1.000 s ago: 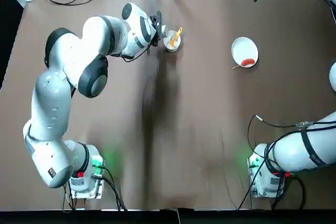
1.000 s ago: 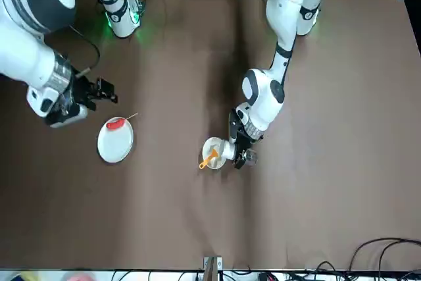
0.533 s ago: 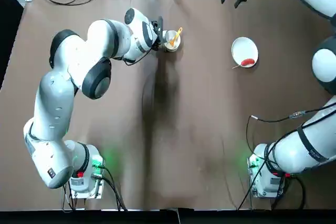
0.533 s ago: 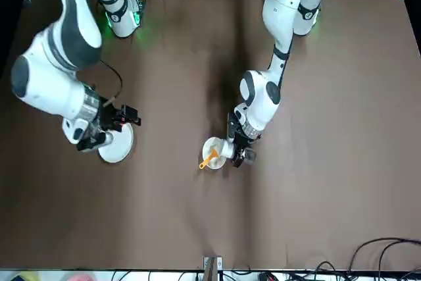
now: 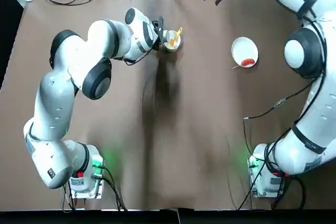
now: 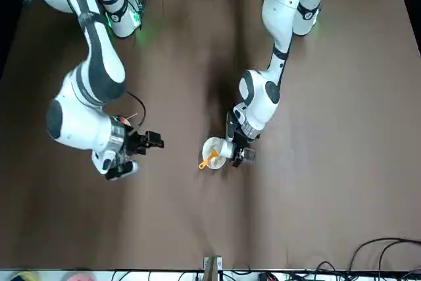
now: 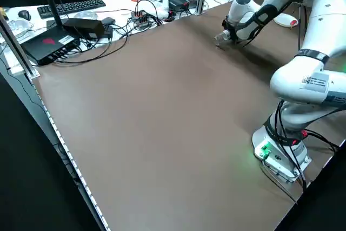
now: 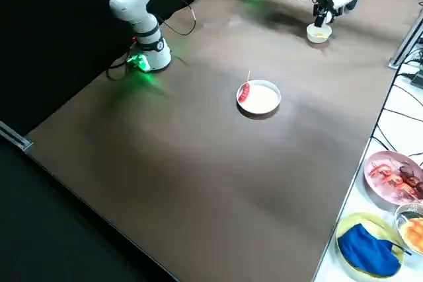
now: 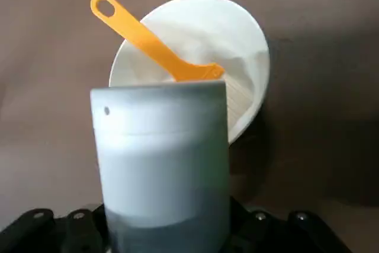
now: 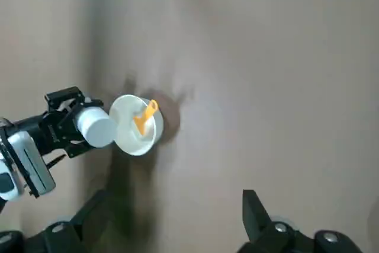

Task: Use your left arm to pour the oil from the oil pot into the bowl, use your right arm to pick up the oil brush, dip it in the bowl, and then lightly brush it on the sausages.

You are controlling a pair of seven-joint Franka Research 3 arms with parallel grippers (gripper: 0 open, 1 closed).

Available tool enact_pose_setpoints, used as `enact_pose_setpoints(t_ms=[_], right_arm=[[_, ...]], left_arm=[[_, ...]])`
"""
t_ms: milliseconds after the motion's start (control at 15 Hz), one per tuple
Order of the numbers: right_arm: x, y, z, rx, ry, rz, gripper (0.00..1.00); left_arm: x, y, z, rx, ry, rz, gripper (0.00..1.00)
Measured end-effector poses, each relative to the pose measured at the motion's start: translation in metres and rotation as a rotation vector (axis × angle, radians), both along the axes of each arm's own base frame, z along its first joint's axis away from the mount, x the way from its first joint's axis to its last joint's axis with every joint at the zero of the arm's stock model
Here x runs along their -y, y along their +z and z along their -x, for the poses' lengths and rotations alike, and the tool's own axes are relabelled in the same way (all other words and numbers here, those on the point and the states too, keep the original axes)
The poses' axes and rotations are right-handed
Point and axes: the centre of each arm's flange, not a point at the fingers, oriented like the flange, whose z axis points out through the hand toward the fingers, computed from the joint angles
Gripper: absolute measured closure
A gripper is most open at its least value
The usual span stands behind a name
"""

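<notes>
- bowl [image 5: 175,49]: on table [image 7: 162,117], far half, L gripper + oil pot at its L side.
- oil brush [image 9: 142,39]: in bowl, bristles down inside, handle leaning up over rim on the far side; sits right by pot's cap, so it's in the way there.
- plate [image 5: 242,47]: well off to bowl's R, w/ one sausage [image 8: 244,92] at its near-L edge, thin stick [image 8: 248,76] poking past plate rim.
- pink dish [image 8: 386,188] w/ meat pcs, glass bowl [image 8: 415,229] w/ orange stuff, yellow dish [image 8: 353,229] w/ blue cloth [image 8: 367,253]: beyond table's far edge, to bowl's R.
- cables [image 7: 130,22] + black box [image 7: 51,44]: also past far edge, to bowl's L.
- L gripper [image 5: 159,31]: just L of bowl, pinching oil pot [image 10: 96,127]; pot tipped over, white cap toward bowl + overlapping its rim from above.
- L arm: reaches fwd from its base, bent, wrist angled in to bowl.
- R gripper [image 10: 173,205]: up in the air, to bowl's R + farther out, fingers spread, nothing btwn them.
- R arm: stretched fwd, forearm slanting in twd bowl's side.
</notes>
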Motion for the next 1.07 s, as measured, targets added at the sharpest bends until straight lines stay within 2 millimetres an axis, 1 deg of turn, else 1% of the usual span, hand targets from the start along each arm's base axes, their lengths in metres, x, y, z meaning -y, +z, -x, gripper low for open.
enact_pose_setpoints(t_ms=[133, 267, 333, 400, 467, 533, 667, 933, 1067], right_arm=[[-0.012, -0.005, -0.008, 0.008, 0.012, -0.011, 0.04], [-0.019, -0.009, -0.014, 0.017, 0.016, -0.019, 0.07], [-0.021, -0.013, -0.016, 0.021, 0.020, -0.022, 0.15], [-0.030, -0.027, -0.018, 0.037, 0.033, -0.030, 0.25], [-0.035, -0.035, -0.019, 0.049, 0.042, -0.035, 0.28], [-0.041, -0.044, -0.021, 0.065, 0.045, -0.040, 0.32], [-0.054, -0.062, -0.024, 0.102, 0.038, -0.050, 0.32], [-0.081, -0.103, -0.021, 0.145, 0.078, -0.051, 0.32], [-0.090, -0.118, -0.016, 0.142, 0.113, -0.055, 0.34]], left_arm=[[0.001, 0.001, -0.001, 0.003, 0.000, 0.002, 0.46], [0.002, 0.004, -0.002, 0.008, 0.000, 0.006, 0.46], [0.002, 0.006, -0.004, 0.011, 0.003, 0.009, 0.46], [-0.004, 0.014, -0.010, 0.010, 0.024, 0.027, 0.46], [-0.011, 0.019, -0.015, 0.003, 0.039, 0.042, 0.46], [-0.020, 0.025, -0.022, -0.013, 0.052, 0.063, 0.46], [-0.043, 0.038, -0.037, -0.075, 0.063, 0.119, 0.46], [-0.106, 0.064, -0.065, -0.227, 0.062, 0.259, 0.46], [-0.140, 0.071, -0.074, -0.302, 0.050, 0.319, 0.46]])
